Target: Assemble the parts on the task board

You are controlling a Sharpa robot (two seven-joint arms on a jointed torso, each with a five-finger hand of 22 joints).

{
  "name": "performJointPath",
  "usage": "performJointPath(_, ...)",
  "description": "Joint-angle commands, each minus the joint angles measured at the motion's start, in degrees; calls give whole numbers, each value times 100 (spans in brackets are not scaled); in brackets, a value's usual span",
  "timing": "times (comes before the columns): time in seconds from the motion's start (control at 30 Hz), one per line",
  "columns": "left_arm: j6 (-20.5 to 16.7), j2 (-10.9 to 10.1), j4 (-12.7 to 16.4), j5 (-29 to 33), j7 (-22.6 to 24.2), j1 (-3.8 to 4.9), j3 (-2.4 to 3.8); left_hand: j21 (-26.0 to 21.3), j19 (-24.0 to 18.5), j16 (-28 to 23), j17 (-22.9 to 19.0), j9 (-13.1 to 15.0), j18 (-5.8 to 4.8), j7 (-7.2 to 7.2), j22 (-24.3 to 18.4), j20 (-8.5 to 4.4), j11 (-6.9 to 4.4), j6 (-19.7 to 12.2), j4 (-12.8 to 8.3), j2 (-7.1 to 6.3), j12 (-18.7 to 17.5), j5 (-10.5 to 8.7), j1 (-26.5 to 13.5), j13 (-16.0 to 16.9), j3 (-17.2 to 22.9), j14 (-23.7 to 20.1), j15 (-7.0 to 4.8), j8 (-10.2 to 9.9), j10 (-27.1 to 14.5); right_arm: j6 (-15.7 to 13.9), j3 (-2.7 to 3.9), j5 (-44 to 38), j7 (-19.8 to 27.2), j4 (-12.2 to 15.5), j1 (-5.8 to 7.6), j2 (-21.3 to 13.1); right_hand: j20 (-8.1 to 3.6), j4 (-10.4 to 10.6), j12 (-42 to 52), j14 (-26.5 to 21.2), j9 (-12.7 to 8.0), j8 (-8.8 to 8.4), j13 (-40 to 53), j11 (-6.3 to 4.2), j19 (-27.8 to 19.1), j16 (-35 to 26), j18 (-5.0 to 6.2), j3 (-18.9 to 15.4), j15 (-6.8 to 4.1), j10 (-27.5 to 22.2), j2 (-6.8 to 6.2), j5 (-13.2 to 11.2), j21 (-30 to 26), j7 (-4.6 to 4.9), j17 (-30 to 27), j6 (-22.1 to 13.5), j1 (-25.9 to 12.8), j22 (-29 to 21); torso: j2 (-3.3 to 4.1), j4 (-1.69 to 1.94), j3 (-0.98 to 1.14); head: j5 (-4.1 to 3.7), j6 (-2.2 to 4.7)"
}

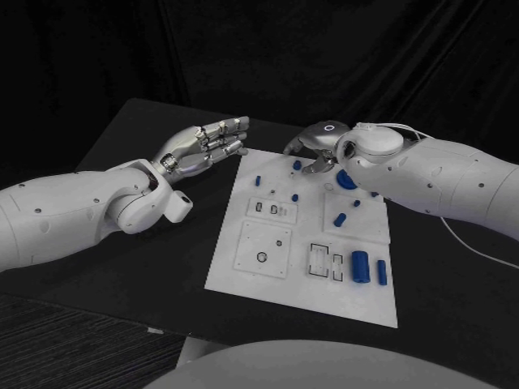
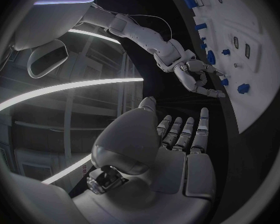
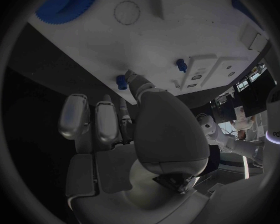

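The white task board lies in the middle of the black table, also seen as the board and the board. Small blue parts lie on it: a round gear, a large cylinder and a slimmer one near the front. My right hand hovers over the board's far edge with fingers bent down and nothing held; its thumb tip is close to a small blue peg. My left hand hangs beside the board's far left corner, fingers stretched out and close together, holding nothing.
More blue pieces are scattered over the board's middle, with a second peg close by. Rectangular slots and a round hole mark the near half. Bare black table flanks the board.
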Motion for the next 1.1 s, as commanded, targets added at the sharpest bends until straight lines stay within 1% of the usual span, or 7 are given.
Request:
performJointPath(0.03,78,-14,12,38,645,-14,6,-50,13,82,-65,8,-25,11,-29,-5,31,39,22,33,13,79,4,-66,-271,-50,26,5,-7,-338,2,-17,-274,61,-15,-102,27,120,-37,-120,-113,-66,-58,18,-109,-186,43,-296,28,-197,17,-83,-211,45,-186,-45,129,-124,0,2,1,10,24)
performJointPath(0.17,70,-72,41,38,640,-24,6,-47,17,84,-65,9,-30,33,-28,-4,29,48,20,34,9,79,9,-67,-267,-51,31,5,-13,-1160,2,-17,-2,518,35,-491,12,471,102,-297,-105,43,-55,-30,-280,-365,94,-414,14,-350,11,-45,-465,243,-469,413,397,-267,-4,2,6,20,105)
performJointPath(0.37,32,-146,91,38,686,-29,6,-44,24,93,-64,10,-36,8,-27,-6,29,57,16,28,35,87,18,-64,-264,-48,35,6,-9,-1753,2,-17,153,1646,281,-1324,-16,563,510,-291,-155,82,19,-78,-249,-332,79,-384,-27,-43,122,-46,-470,232,-452,626,512,-212,-18,-12,7,30,129)
performJointPath(0.53,28,-159,103,38,702,-30,5,-39,32,102,-63,7,-44,-52,-25,-8,37,35,16,23,66,96,26,-60,-259,-44,34,1,3,-1571,1,-17,-32,2390,432,-1946,-17,550,847,-231,-184,111,109,-62,-163,-260,56,-384,-22,263,192,-87,-397,277,-371,781,469,-118,-28,-22,7,29,186)
performJointPath(0.8,31,-214,135,38,726,-41,5,-37,34,108,-62,9,-46,-64,-25,-8,39,54,16,25,76,102,30,-59,-255,-41,34,3,8,-951,-2,-17,-467,3032,433,-2771,-37,591,1177,79,-231,147,158,-54,218,111,-53,-429,-42,493,199,-261,54,422,160,1082,284,283,-33,-18,3,2,242)
performJointPath(1.0,36,-233,122,38,727,-65,4,-33,42,116,-62,14,-52,-14,-24,-9,6,104,15,30,79,117,45,-60,-243,-37,38,12,10,-777,-3,-17,-683,3088,296,-3102,-42,636,1216,89,-243,154,152,-65,238,119,-57,-461,-49,493,191,-393,70,460,169,1153,212,310,-66,-47,7,-9,205)
performJointPath(1.1,46,-230,120,38,729,-84,4,-32,45,121,-61,16,-55,9,-24,-10,-8,121,16,33,84,118,50,-60,-238,-34,39,14,11,-745,-3,-17,-732,2998,225,-3118,-48,640,1346,92,-244,191,186,-72,246,115,-58,-435,-56,661,228,-357,69,601,156,1296,229,327,-74,-63,15,6,190)
